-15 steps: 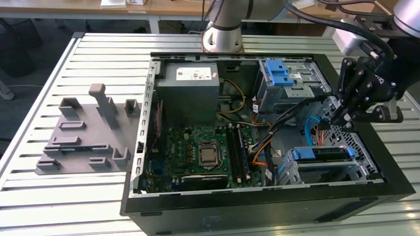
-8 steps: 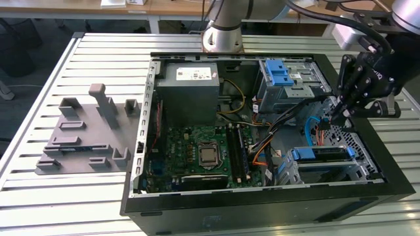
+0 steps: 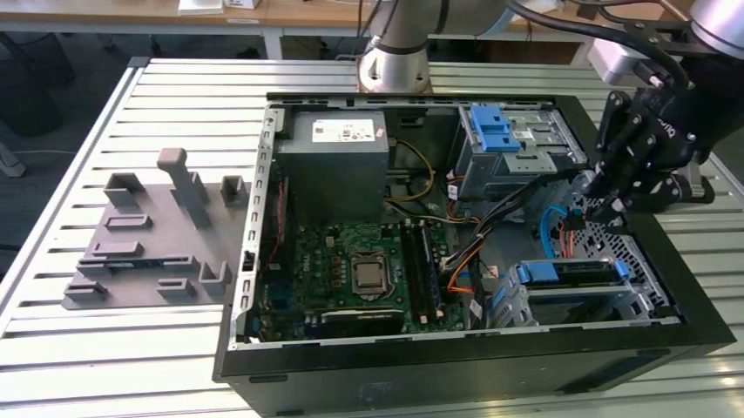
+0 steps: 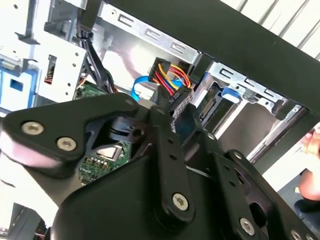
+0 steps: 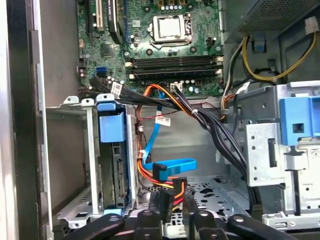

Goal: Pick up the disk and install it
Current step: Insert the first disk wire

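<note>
Closest to us in both wrist views, the gripper point(image 5: 172, 215) shows black, matte linkages with bright screw heads. Its fingers are part open at a black connector point(image 5: 167, 200) that trails red, yellow and orange wires. In the second wrist view the same connector point(image 4: 175, 95) sits at the fingertips of the gripper point(image 4: 177, 117).

Just beyond it we see a glossy blue flat cable point(image 5: 172, 167) folded over the perforated metal floor.

Beside that stands the drive cage point(image 5: 70, 107) of bare stamped sheet metal, and the disk point(image 5: 112, 170) is slotted inside it. Its blue plastic bracket end faces the open interior of the case.

In the exterior view the disk point(image 3: 570, 272) stands on edge in the cage point(image 3: 633, 300). Its long axis runs across between the exterior view's left and right, and its blue edge is turned up towards us. The gripper point(image 3: 607, 207) hangs near it, above and apart from it, on the far side of the cage.

Farther in, we see the green motherboard point(image 5: 150, 50) with its square silver socket and dark memory slots. Past that are a ridged blue latch point(image 3: 494, 131) on a second metal bay and a grey metal box point(image 3: 337, 165) with a white sticker.

The black case point(image 3: 465, 366) rests on a slatted metal table point(image 3: 70, 366), which also carries a grey moulded fixture point(image 3: 152, 244) at the exterior view's left.
</note>
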You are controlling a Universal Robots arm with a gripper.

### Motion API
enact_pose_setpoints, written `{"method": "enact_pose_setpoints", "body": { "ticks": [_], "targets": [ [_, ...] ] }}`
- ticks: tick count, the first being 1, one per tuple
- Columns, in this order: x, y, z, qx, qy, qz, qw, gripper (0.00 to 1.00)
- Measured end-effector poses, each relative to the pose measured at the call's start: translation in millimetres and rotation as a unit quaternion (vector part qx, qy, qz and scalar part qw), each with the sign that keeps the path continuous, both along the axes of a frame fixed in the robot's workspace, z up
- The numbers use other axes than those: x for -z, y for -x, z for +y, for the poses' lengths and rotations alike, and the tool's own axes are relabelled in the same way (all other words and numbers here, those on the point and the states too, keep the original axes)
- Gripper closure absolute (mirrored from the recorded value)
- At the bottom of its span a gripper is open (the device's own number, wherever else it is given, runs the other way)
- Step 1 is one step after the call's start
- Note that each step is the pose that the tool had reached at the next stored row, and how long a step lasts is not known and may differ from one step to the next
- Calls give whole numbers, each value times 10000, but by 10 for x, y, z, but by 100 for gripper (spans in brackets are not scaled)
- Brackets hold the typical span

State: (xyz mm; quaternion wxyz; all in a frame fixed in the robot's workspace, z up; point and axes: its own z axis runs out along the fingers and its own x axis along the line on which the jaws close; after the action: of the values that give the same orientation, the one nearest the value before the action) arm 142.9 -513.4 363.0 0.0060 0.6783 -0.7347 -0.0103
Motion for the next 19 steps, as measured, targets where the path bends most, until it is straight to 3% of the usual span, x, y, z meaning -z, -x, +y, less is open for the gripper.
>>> {"method": "enact_pose_setpoints", "body": {
  "ticks": [2,3,12,14,16,19],
  "targets": [
    [18,0,5,6,66,0,10000,67],
    [28,1,13,13,89,0,10000,61],
    [97,1,59,172,187,1,9997,63],
    [109,1,61,180,204,1,9996,75],
    [109,1,61,179,208,1,9996,81],
    [110,1,62,100,207,-1,9997,83]
  ]
}}
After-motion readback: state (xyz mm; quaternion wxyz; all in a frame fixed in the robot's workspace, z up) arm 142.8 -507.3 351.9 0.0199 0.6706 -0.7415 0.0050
